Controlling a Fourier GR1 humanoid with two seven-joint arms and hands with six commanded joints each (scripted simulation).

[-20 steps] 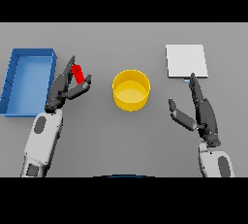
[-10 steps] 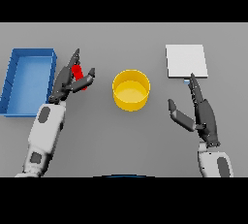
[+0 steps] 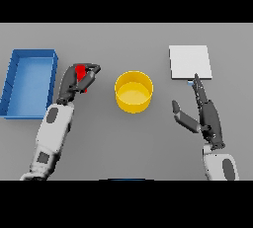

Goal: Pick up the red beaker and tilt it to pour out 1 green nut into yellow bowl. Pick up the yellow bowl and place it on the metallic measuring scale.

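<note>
Head view. Item: my left hand [image 3: 74,85], fingers curled round the red beaker [image 3: 80,74]. Beside my fingertips, toward my right: yellow bowl [image 3: 134,92], apart from them. Beyond it, measuring scale [image 3: 190,62]; my right hand [image 3: 206,114] near it, fingers straight, holding nothing. Behind my knuckles: blue bin [image 3: 28,84]. Handling note: I judge the grip should firm before lifting; carry over the bowl, tilt slowly.

Matt yellow bowl [image 3: 133,92], pale metallic scale [image 3: 190,62]
</note>
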